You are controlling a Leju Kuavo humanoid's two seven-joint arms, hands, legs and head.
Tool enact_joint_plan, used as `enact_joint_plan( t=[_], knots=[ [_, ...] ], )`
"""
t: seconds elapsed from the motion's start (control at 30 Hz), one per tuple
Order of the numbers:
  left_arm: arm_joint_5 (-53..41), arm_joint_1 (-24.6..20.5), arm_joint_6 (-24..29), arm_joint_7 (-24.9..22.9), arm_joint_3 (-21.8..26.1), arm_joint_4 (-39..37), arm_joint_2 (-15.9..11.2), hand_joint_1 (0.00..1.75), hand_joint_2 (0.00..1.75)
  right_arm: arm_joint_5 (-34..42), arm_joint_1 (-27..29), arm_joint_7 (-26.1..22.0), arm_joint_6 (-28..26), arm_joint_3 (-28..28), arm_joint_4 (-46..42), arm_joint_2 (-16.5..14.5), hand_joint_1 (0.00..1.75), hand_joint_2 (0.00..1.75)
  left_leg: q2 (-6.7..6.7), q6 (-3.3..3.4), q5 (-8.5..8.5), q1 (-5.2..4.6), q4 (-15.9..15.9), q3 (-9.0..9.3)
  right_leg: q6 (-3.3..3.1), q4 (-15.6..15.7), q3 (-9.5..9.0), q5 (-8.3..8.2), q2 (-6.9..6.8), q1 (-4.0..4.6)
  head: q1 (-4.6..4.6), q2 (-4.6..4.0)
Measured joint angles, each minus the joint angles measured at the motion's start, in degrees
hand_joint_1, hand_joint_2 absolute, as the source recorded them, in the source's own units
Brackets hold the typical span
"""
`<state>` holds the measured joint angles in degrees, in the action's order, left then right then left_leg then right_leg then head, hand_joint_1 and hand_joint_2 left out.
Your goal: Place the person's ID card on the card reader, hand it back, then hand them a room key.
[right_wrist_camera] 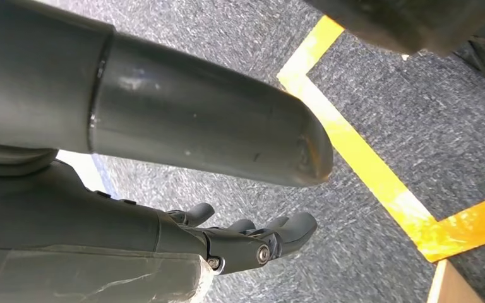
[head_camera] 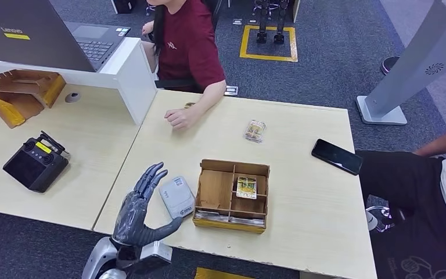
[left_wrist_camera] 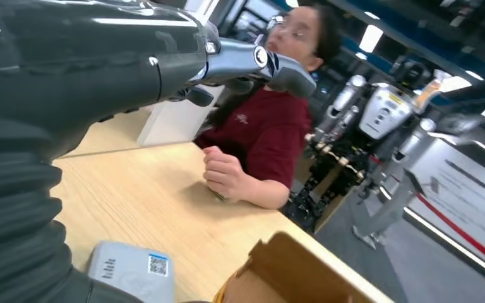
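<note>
1. Your left hand (head_camera: 142, 206) hangs over the near edge of the table (head_camera: 302, 192), fingers spread and pointing to 12 o'clock, thumb out toward 3; it is released and holds nothing. Its forearm is cut off at the bottom of the head view.
2. Your right hand (right_wrist_camera: 240, 243) hangs low over grey carpet beside a yellow floor line (right_wrist_camera: 379, 177), fingers loosely curled and apart, nothing in them.
3. Just beside the left hand, at its 3 o'clock, lies the reader (head_camera: 176, 196): a smooth pale-grey rounded slab with a small label. Nothing lies on it.
4. Touching the reader's 3 o'clock side sits a cardboard box (head_camera: 231, 195) with dividers; one compartment holds a card (head_camera: 246, 187) with a printed face, too small to read. Flat pieces line its near slot, hard to make out.
5. At 1 o'clock, well apart, a second card (head_camera: 255, 131) in a clear sleeve lies on the wood-grain top.
6. At 12 o'clock the person's hand (head_camera: 179, 118) rests closed on the table; whether it holds something, you cannot tell.
7. A glossy black phone (head_camera: 337, 156) lies at 2 o'clock.
</note>
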<state>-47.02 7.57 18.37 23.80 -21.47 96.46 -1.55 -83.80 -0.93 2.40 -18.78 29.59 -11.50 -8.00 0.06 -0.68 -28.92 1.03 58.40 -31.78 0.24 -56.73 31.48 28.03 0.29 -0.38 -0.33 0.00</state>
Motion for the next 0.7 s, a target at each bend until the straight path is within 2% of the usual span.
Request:
enact_joint_plan(
  t=[0.17,0.43,0.57,0.7],
  knots=[
    [-12.46,4.04,7.77,-4.69,-5.96,3.03,-2.74,0.00,1.75,-0.15,0.05,-0.68,-0.49,1.01,0.00,0.00,0.00,0.00,-0.01,0.01,0.00,-0.02,0.00,0.00,0.01,0.01,-0.02,0.00,-0.03,0.00,0.01,0.00],
    [-26.23,3.83,18.08,-15.41,-13.78,-1.48,-4.35,0.00,1.75,-1.58,-0.01,-0.57,-0.54,1.49,0.00,0.00,0.00,0.00,-0.01,0.01,0.00,-0.03,0.01,0.03,0.02,0.01,-0.05,-0.01,-0.03,-0.01,0.01,0.00],
    [-29.26,2.99,20.46,-18.21,-15.31,-5.33,-4.46,0.00,1.75,-1.95,-0.06,-0.13,-0.59,1.75,0.00,0.00,0.00,0.00,-0.01,0.01,0.00,-0.02,0.02,0.03,0.02,0.01,-0.05,-0.01,-0.03,-0.01,0.00,0.00],
    [-29.45,2.04,20.76,-18.83,-16.22,-8.14,-4.01,0.00,1.75,-1.98,-0.08,0.01,-0.62,1.90,0.00,0.00,0.00,0.00,-0.02,0.01,0.00,-0.02,0.02,0.03,0.02,0.01,-0.04,-0.01,-0.03,0.00,-0.01,0.00]
  ],
)
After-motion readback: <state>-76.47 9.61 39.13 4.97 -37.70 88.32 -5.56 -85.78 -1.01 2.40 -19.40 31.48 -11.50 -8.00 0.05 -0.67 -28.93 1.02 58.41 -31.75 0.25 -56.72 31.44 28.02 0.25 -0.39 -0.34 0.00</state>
